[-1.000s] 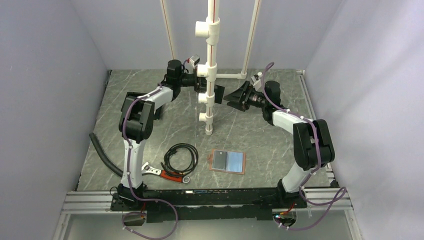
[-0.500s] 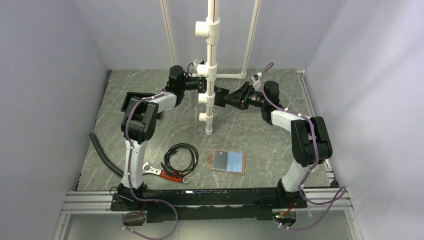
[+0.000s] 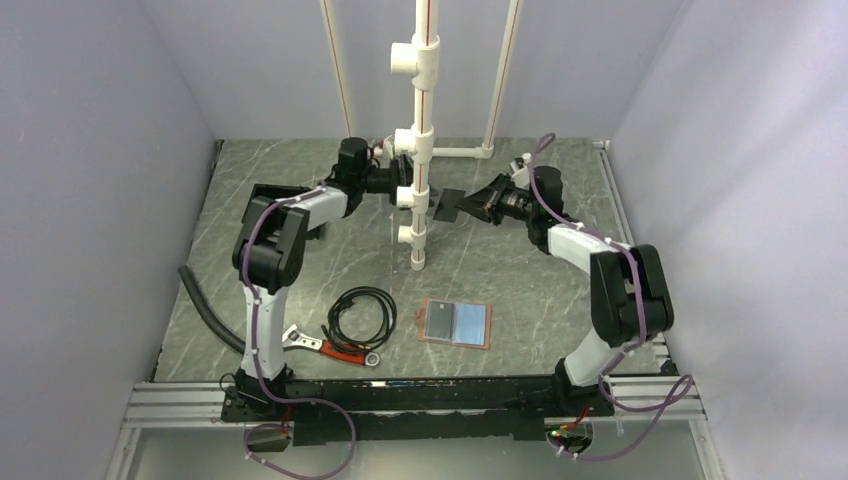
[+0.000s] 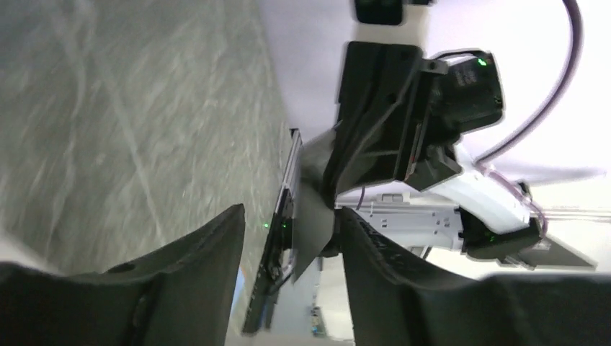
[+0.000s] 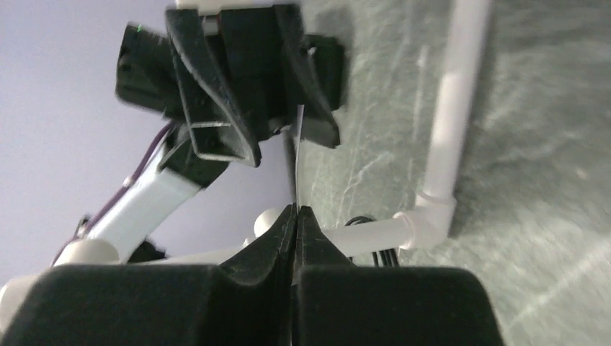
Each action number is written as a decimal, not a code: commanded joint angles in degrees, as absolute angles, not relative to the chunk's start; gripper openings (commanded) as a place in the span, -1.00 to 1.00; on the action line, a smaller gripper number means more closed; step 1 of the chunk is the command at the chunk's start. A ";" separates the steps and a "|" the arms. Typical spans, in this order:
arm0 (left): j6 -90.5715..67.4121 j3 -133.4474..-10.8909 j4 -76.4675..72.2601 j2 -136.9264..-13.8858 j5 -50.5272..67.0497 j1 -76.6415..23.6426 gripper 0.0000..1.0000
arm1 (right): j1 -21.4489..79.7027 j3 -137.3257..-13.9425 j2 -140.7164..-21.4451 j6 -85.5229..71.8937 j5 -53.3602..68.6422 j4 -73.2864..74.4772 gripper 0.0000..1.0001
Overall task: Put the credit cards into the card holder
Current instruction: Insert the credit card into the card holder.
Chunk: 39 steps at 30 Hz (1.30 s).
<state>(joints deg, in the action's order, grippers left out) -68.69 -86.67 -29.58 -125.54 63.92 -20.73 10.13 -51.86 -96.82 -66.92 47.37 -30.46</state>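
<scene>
A dark credit card (image 3: 449,204) hangs in the air beside the white pipe stand, at the back of the table. My right gripper (image 3: 468,207) is shut on it; in the right wrist view the card (image 5: 295,155) shows edge-on, rising from the closed fingertips (image 5: 287,225). My left gripper (image 4: 288,231) is open, its fingers (image 4: 205,270) apart on either side of the card (image 4: 311,216) without pinching it. The card holder (image 3: 456,322) lies spread open on the table near the front, brown-rimmed, with dark grey and light blue halves.
A tall white pipe stand (image 3: 421,120) rises between the two grippers. A coiled black cable (image 3: 362,312), a red-handled tool (image 3: 340,349) and a black hose (image 3: 205,312) lie on the left front of the table.
My right gripper has shut on the card. My left gripper, shut on the card before, has opened.
</scene>
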 commanded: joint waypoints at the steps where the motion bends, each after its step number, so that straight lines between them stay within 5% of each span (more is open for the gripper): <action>1: -49.67 -83.04 0.66 -113.28 55.37 -14.53 0.20 | 9.36 -56.56 -84.81 -47.86 27.84 8.64 -1.00; 6: -34.98 -77.81 28.42 -97.37 35.79 -12.18 0.37 | 14.26 -59.08 -76.90 -32.09 10.65 36.66 -1.00; 10: -40.72 -60.75 20.91 -83.20 35.28 -17.43 0.20 | 16.15 -50.33 -70.82 -27.61 26.65 37.86 -1.00; 16: -54.93 -39.74 -9.72 -71.94 34.04 -33.71 0.06 | 21.18 -38.33 -65.29 -28.71 40.48 31.99 -1.00; 22: -62.36 -30.91 -27.56 -75.71 22.91 -47.10 -0.63 | 21.45 -30.30 -65.79 -30.59 42.64 22.24 -1.00; 30: -66.79 -28.69 -39.26 -90.26 18.66 -52.94 -0.82 | 19.59 -25.09 -67.24 -32.95 44.02 14.40 -1.00; 39: -67.38 -25.37 -39.46 -92.26 14.75 -52.89 -0.88 | 15.38 -23.13 -69.05 -31.12 49.48 12.21 -1.00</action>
<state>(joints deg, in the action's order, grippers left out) -66.63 -26.17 -35.90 -93.25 17.82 -52.80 15.55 -23.70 -69.49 -32.10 45.67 15.88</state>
